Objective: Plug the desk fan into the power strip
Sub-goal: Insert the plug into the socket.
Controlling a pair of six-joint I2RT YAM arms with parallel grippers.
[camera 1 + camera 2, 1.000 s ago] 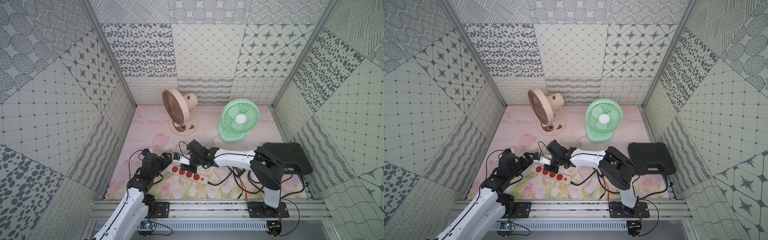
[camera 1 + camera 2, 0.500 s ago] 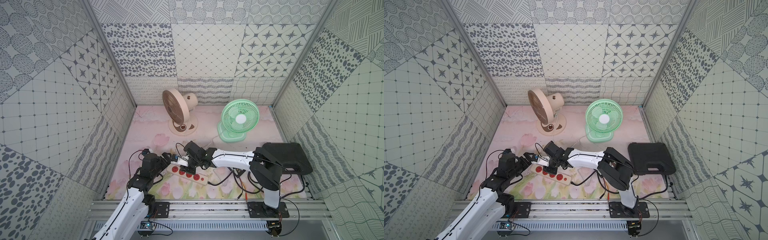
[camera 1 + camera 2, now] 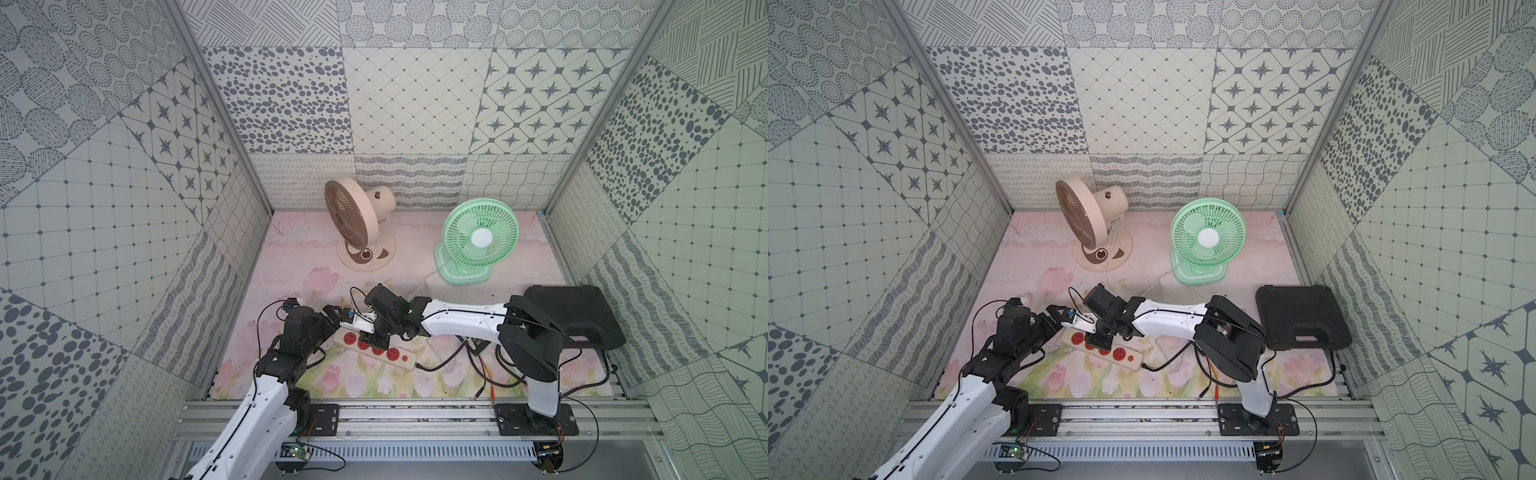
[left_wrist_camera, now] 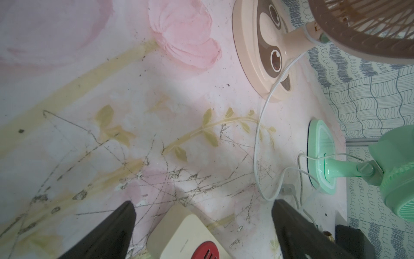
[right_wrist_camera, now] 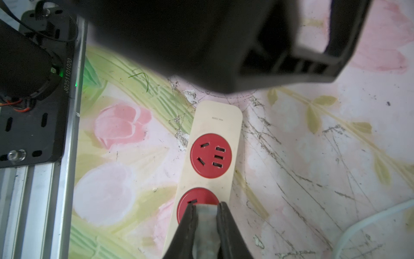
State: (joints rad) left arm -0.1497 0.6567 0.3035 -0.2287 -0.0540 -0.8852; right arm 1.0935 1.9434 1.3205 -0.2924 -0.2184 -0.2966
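Observation:
The power strip (image 3: pixel 405 361) (image 3: pixel 1133 361), a cream bar with red sockets, lies on the floral mat near the front. My right gripper (image 3: pixel 376 337) (image 5: pixel 206 205) is shut on a pale grey plug (image 5: pixel 206 224), held just over the second red socket from the strip's free end (image 5: pixel 215 121). My left gripper (image 3: pixel 332 321) (image 4: pixel 203 205) is open, a finger on either side of that end of the strip (image 4: pixel 186 235). A beige desk fan (image 3: pixel 357 220) and a green desk fan (image 3: pixel 478 239) stand at the back. I cannot tell whose cord the held plug belongs to.
A black case (image 3: pixel 577 313) lies at the right. A small black board (image 3: pixel 478 345) and loose black cables sit beside the right arm. White fan cords loop over the mat, and a second plug (image 4: pixel 287 189) lies loose on it. A metal rail (image 3: pixel 395 415) runs along the front.
My right gripper has stayed in about the same place over the strip with the plug in it. The left arm has not moved.

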